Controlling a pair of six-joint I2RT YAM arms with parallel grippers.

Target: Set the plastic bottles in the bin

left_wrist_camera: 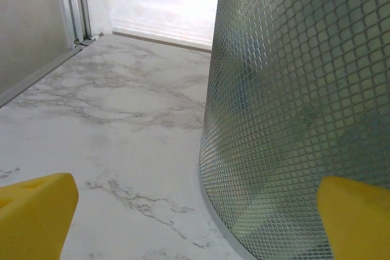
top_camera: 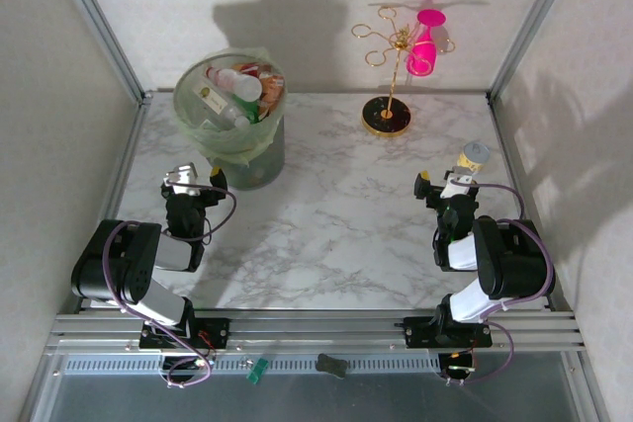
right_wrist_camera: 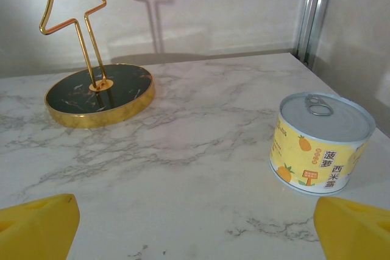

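The pale green bin (top_camera: 230,135) stands at the back left of the marble table, its bag liner folded over the rim. Several plastic bottles (top_camera: 237,94) lie piled inside it. My left gripper (top_camera: 198,182) sits low just in front of the bin, open and empty; in the left wrist view the bin's textured wall (left_wrist_camera: 298,108) rises close ahead on the right, between and beyond the yellow fingertips (left_wrist_camera: 36,211). My right gripper (top_camera: 445,185) rests at the right side of the table, open with nothing between its fingertips (right_wrist_camera: 36,223).
A yellow pineapple can (right_wrist_camera: 320,142) (top_camera: 474,157) stands just ahead of the right gripper. A gold wire stand on a black round base (top_camera: 386,114) holds a pink cup (top_camera: 425,42) at the back. Metal frame posts (top_camera: 99,17) border the table.
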